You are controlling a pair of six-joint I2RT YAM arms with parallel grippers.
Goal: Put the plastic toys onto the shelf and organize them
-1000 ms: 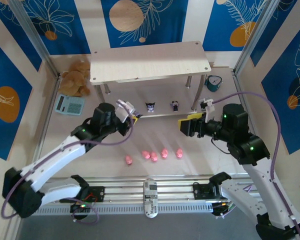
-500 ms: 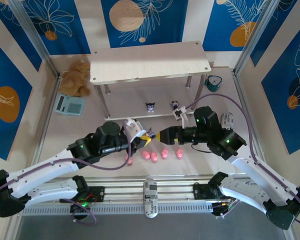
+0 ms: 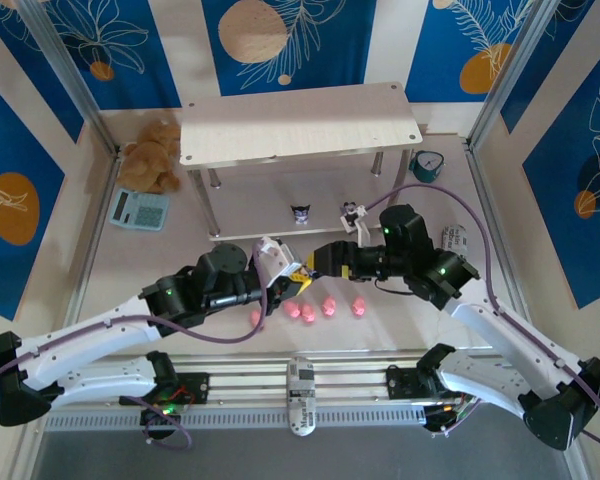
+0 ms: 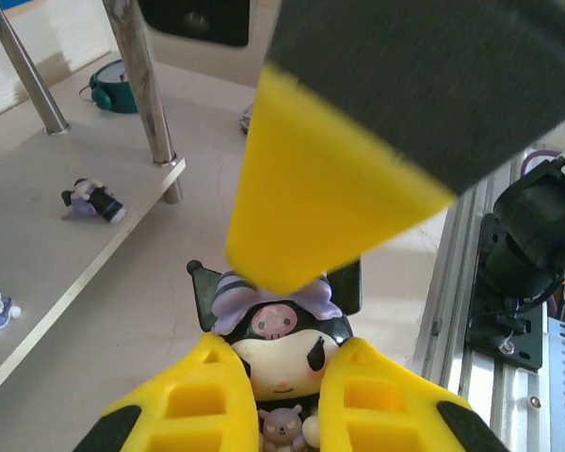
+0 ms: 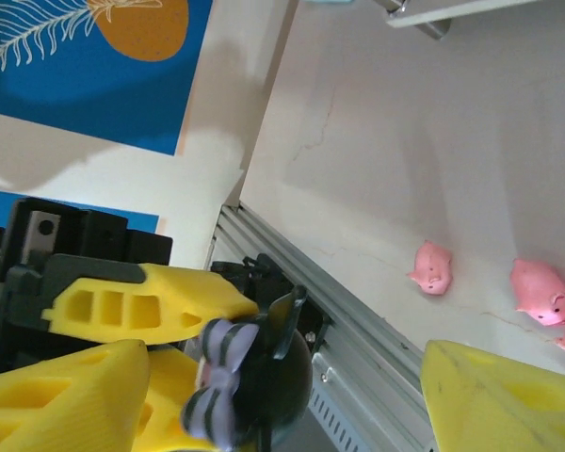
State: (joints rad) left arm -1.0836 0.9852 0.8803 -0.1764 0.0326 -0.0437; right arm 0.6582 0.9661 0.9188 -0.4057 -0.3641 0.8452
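My left gripper (image 3: 298, 278) is shut on a dark figurine (image 4: 278, 325) with a white face and a striped lilac bow, held above the table in front of the shelf (image 3: 300, 125). My right gripper (image 3: 316, 262) stands open right at it, one yellow finger (image 4: 320, 198) over the toy's head. In the right wrist view the figurine (image 5: 264, 377) sits between the left gripper's fingers (image 5: 141, 301), within my own wide jaws. Two more dark figurines (image 3: 301, 212) (image 3: 350, 213) stand on the lower board. Several pink pigs (image 3: 329, 306) lie in a row on the table.
A brown plush bear (image 3: 152, 155) and a calculator (image 3: 139, 209) lie at the back left. A teal alarm clock (image 3: 427, 165) stands by the shelf's right rear leg. The metal rail (image 3: 300, 375) runs along the near edge.
Both arms have swung together: the left gripper came up and right from the shelf with the figurine, and the right gripper moved left to meet it above the pigs.
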